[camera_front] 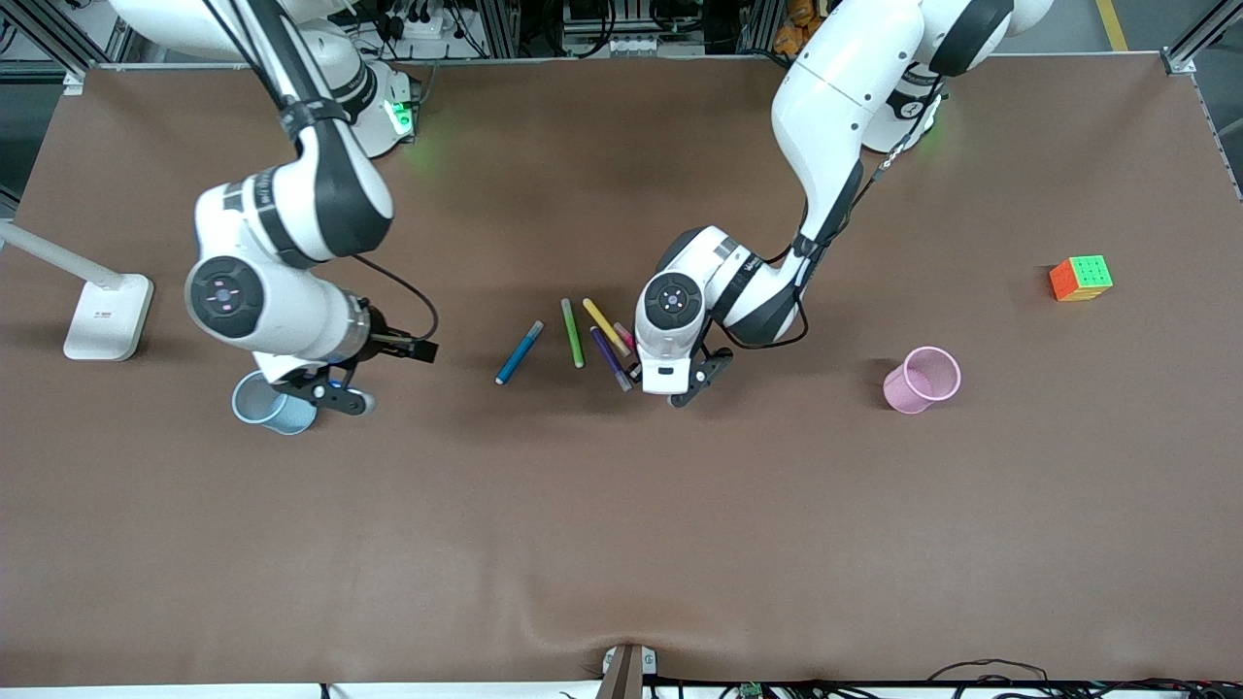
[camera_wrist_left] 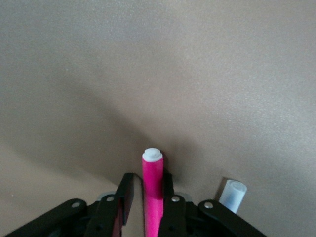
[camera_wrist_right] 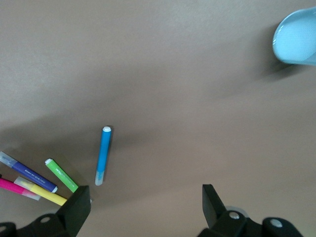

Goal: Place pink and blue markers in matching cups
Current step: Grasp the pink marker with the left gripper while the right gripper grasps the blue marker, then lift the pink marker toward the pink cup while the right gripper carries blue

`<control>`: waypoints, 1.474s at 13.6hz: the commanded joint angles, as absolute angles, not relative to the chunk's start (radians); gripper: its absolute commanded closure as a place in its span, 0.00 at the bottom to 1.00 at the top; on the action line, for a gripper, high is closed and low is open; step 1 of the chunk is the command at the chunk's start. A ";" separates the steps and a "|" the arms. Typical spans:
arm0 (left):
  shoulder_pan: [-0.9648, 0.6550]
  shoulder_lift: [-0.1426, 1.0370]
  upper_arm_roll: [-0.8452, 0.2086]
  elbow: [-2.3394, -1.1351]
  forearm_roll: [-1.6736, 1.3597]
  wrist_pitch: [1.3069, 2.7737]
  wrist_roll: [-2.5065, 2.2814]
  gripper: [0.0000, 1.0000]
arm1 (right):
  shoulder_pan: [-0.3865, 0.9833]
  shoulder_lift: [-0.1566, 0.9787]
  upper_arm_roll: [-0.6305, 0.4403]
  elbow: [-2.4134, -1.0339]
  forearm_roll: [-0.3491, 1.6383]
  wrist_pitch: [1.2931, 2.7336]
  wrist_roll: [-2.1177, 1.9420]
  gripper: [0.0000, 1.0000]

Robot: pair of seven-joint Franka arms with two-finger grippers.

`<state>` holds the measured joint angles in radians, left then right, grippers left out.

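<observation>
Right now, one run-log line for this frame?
left gripper: closing around pink marker among markers | right gripper: open, beside blue cup | blue marker: on table | pink cup: no marker inside
</observation>
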<state>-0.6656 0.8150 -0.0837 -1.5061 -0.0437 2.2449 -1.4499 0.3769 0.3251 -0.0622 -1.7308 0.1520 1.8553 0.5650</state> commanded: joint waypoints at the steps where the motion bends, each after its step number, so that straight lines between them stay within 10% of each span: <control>1: -0.678 0.828 -0.072 -1.489 -0.025 2.249 -1.471 0.84 | 0.403 0.314 -0.071 -1.785 0.166 1.922 0.597 0.00; 14: -0.611 0.758 -0.072 -1.491 0.002 2.227 -1.439 0.91 | 0.537 0.486 -0.071 -1.839 0.169 2.197 0.784 0.00; 20: -0.562 0.695 -0.074 -1.497 0.002 2.109 -1.335 0.91 | 0.545 0.566 -0.069 -1.839 0.169 2.296 0.793 0.25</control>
<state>-0.5800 0.7343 -0.0712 -1.4783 -0.0143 2.1536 -1.3671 0.5287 0.5386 -0.0628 -1.8443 0.1547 2.2640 0.7774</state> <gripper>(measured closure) 0.819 0.189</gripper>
